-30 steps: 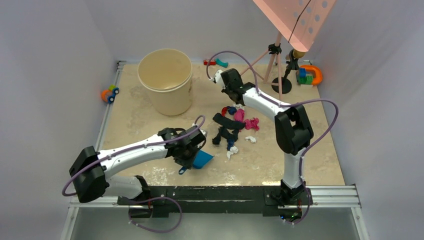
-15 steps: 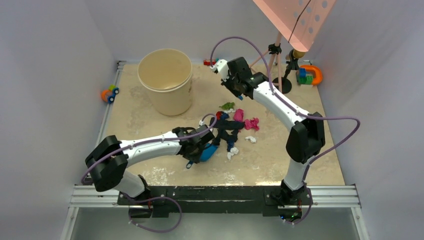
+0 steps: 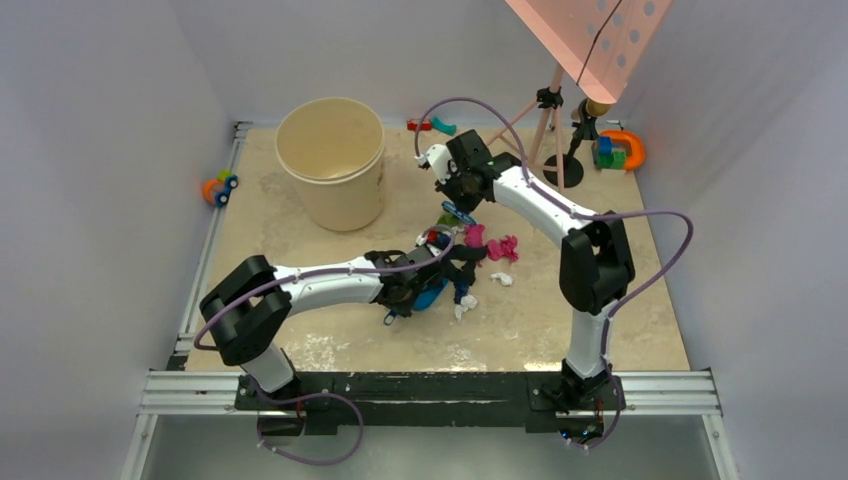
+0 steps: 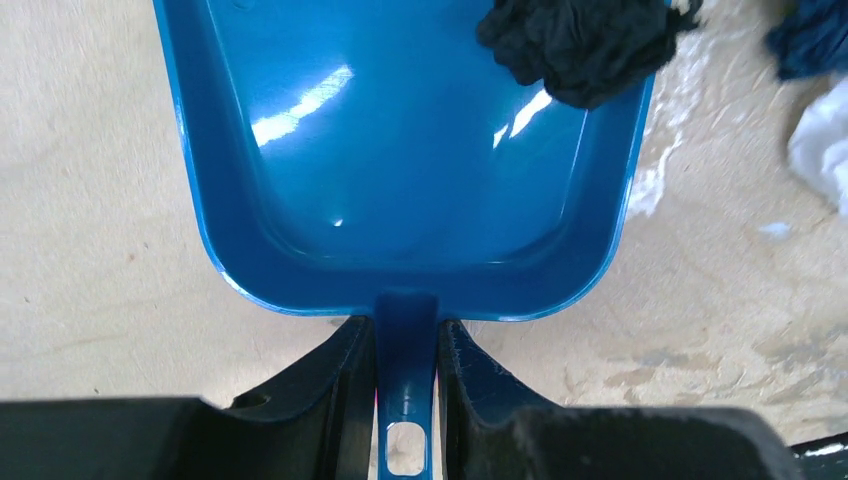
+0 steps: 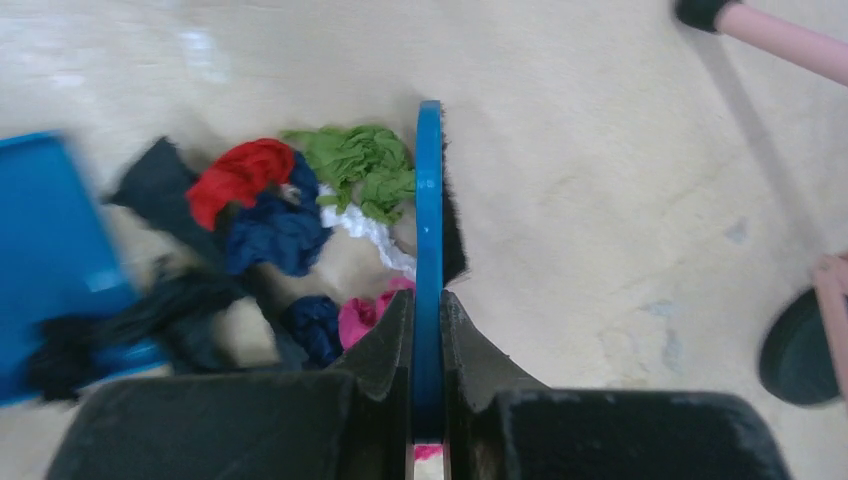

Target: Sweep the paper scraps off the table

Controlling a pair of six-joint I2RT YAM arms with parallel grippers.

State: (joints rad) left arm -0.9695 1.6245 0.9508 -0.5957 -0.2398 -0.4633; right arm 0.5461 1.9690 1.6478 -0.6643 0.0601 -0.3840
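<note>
Your left gripper (image 4: 405, 350) clamps the dustpan (image 4: 400, 150) as catcher; your right gripper (image 5: 427, 312) pinches the brush (image 5: 429, 180), seemingly just behind the paper scraps (image 5: 262, 205).

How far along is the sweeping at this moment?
Barely started: one black scrap sits at the dustpan mouth. In hand: the left hand clamps the dustpan handle, the right hand the brush, set beside the pile. Left: nearly all paper scraps lie on the table.
</note>
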